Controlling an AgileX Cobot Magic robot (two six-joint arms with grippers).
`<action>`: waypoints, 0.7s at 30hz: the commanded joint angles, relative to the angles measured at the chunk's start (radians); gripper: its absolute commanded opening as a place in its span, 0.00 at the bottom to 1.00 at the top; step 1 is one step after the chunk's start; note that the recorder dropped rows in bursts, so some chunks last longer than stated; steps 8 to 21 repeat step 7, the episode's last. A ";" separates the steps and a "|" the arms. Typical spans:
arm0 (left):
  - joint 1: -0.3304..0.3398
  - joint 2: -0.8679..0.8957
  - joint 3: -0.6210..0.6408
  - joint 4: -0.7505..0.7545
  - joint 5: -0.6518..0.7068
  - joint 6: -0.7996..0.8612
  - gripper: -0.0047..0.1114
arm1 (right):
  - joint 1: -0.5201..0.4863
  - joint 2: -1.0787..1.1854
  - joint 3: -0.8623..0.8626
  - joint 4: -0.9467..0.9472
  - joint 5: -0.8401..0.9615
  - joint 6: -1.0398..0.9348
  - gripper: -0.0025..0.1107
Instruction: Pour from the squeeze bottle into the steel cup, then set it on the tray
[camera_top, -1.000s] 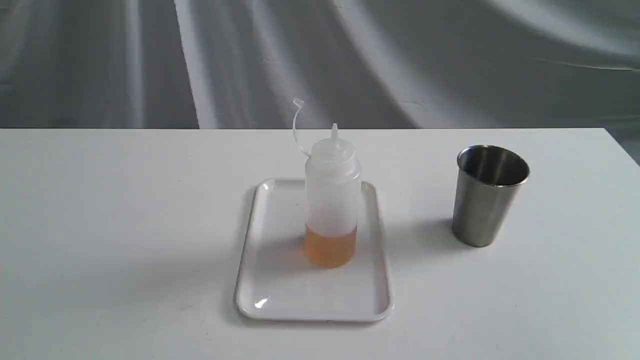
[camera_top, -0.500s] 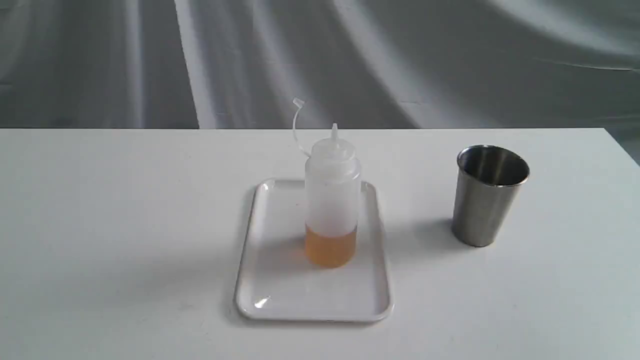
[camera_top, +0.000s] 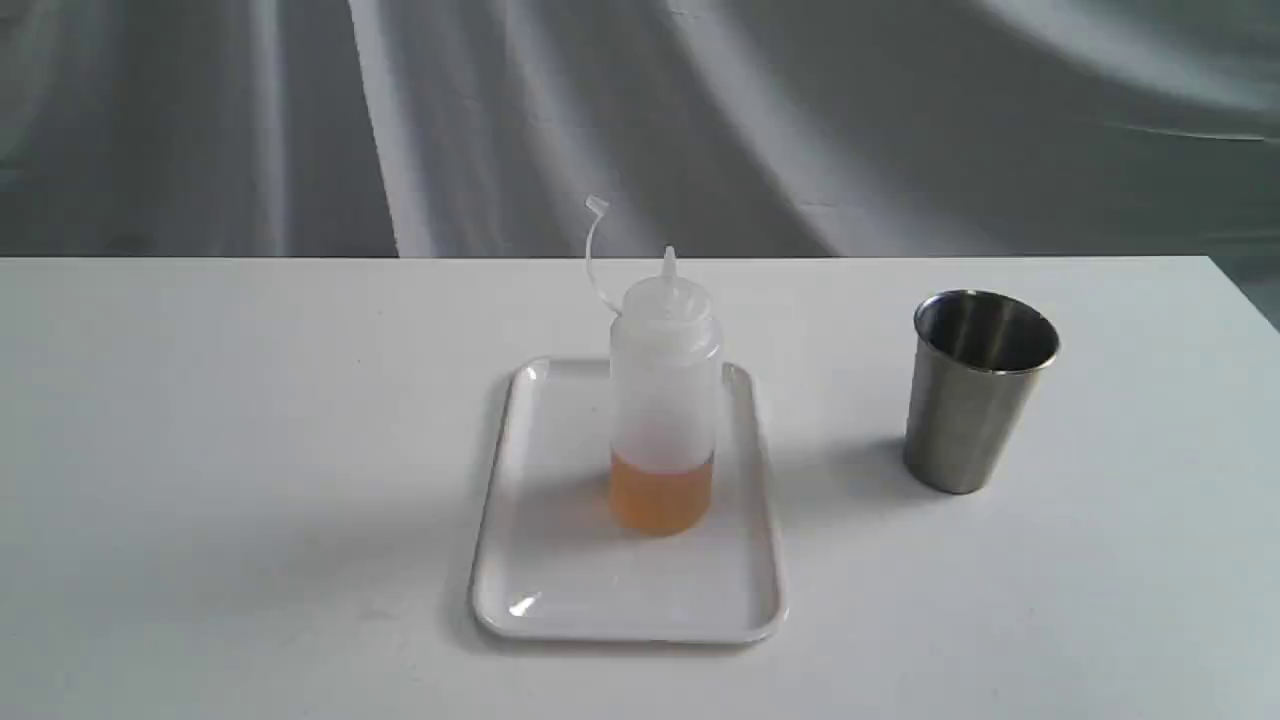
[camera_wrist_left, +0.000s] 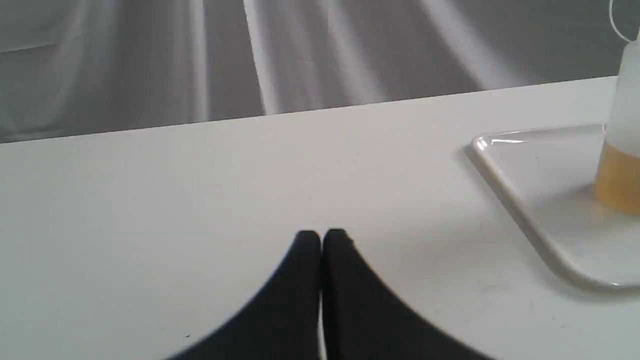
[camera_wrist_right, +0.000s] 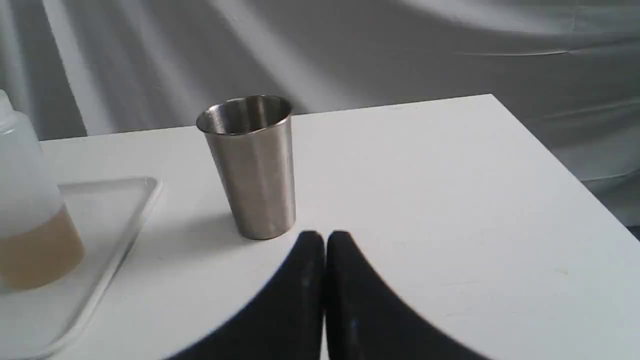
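The squeeze bottle (camera_top: 665, 400) stands upright on the white tray (camera_top: 560, 590) at the table's middle, with orange-amber liquid in its bottom part and its cap strap curling up. The steel cup (camera_top: 978, 390) stands upright on the table to the right, apart from the tray. Neither gripper shows in the exterior view. In the left wrist view my left gripper (camera_wrist_left: 321, 236) is shut and empty, above bare table, with the tray (camera_wrist_left: 520, 210) and bottle (camera_wrist_left: 622, 150) off to one side. My right gripper (camera_wrist_right: 325, 236) is shut and empty, some way short of the cup (camera_wrist_right: 252, 165).
The white table (camera_top: 200, 450) ends at a far edge before a grey draped cloth backdrop (camera_top: 800, 120). Its right corner (camera_wrist_right: 492, 97) lies beyond the cup.
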 joint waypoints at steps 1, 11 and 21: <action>-0.006 -0.003 0.004 -0.001 -0.007 -0.001 0.04 | -0.006 -0.004 0.003 -0.007 -0.002 0.001 0.02; -0.006 -0.003 0.004 -0.001 -0.007 -0.005 0.04 | -0.006 -0.004 0.003 -0.007 -0.002 0.001 0.02; -0.006 -0.003 0.004 -0.001 -0.007 -0.005 0.04 | -0.006 -0.004 0.003 -0.007 -0.002 0.001 0.02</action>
